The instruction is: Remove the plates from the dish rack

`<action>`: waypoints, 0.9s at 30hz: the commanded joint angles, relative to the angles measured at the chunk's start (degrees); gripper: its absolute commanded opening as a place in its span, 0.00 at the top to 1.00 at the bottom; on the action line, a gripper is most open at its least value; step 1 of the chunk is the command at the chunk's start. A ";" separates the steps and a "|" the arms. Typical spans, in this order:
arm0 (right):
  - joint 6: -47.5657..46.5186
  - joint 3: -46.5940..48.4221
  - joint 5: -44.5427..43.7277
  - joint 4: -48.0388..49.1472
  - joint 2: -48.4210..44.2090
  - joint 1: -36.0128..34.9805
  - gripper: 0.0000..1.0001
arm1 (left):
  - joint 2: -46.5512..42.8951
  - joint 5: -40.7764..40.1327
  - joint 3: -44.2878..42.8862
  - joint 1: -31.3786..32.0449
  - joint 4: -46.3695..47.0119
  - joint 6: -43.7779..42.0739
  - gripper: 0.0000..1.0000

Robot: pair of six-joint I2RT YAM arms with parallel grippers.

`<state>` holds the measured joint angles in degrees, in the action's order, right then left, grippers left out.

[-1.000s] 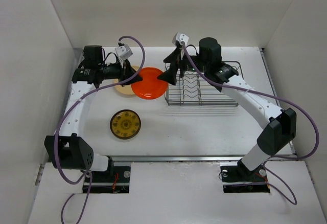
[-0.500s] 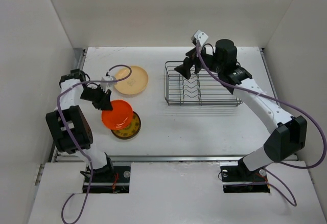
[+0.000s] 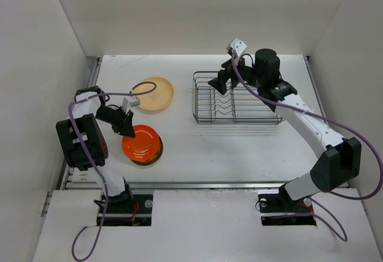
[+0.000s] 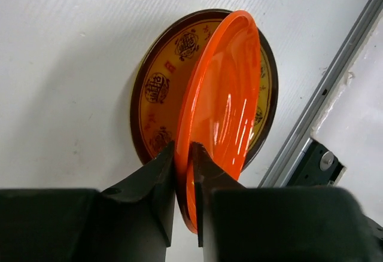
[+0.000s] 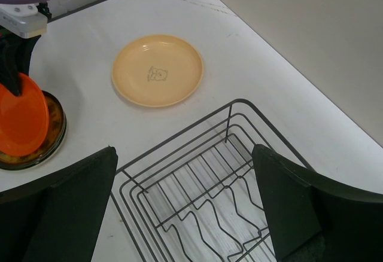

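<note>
My left gripper (image 3: 127,125) (image 4: 185,154) is shut on the rim of the orange-red plate (image 3: 141,143) (image 4: 222,103) (image 5: 21,121), which leans tilted over the yellow patterned plate (image 4: 160,85) (image 3: 154,157) (image 5: 52,131) lying flat on the table. A peach plate (image 3: 154,94) (image 5: 157,70) lies flat further back. The wire dish rack (image 3: 234,99) (image 5: 206,184) stands at the back right with no plate showing in it. My right gripper (image 3: 224,76) (image 5: 185,205) hovers wide open above the rack's left end, holding nothing.
White walls close in the table on the left, back and right. A metal rail (image 4: 326,88) runs along the table's near edge, close to the stacked plates. A purple cable (image 3: 143,86) loops over the peach plate.
My left arm has lowered the orange-red plate further onto the yellow patterned plate, after carrying it from beside the rack. My right gripper has moved to the right over the rack's left end.
</note>
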<state>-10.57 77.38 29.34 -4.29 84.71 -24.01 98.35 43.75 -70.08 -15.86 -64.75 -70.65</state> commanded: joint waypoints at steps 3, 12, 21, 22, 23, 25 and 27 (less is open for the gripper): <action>-0.42 -0.47 0.72 2.89 -2.53 0.37 0.00 | 1.94 -2.97 -0.22 -0.05 -0.20 -3.26 0.74; -0.42 -0.48 1.24 3.42 -2.53 0.89 0.00 | 3.51 -2.97 -3.03 -0.05 -0.20 -2.12 0.48; -1.65 0.05 -10.92 -0.44 -2.53 0.89 0.00 | 0.63 0.80 -10.66 -2.51 0.41 2.70 0.13; -1.13 0.05 -13.32 -1.67 -2.53 0.89 0.00 | -0.25 1.34 -12.08 -3.12 0.42 4.11 0.11; -1.12 0.05 -15.35 -2.20 -3.05 0.89 0.00 | -2.43 1.34 -13.40 -3.13 2.16 8.03 0.01; -3.66 0.57 -20.97 -2.21 -3.67 1.42 0.00 | -4.82 1.34 -16.39 -3.13 5.15 13.41 0.01; -4.19 0.05 -26.41 -1.42 -3.67 1.42 0.00 | -8.32 0.65 -17.71 -3.13 10.85 21.64 0.01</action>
<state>-12.93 76.86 14.22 -6.55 83.92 -23.20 97.91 41.95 -83.85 -18.94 -58.89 -60.27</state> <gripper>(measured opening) 0.998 0.988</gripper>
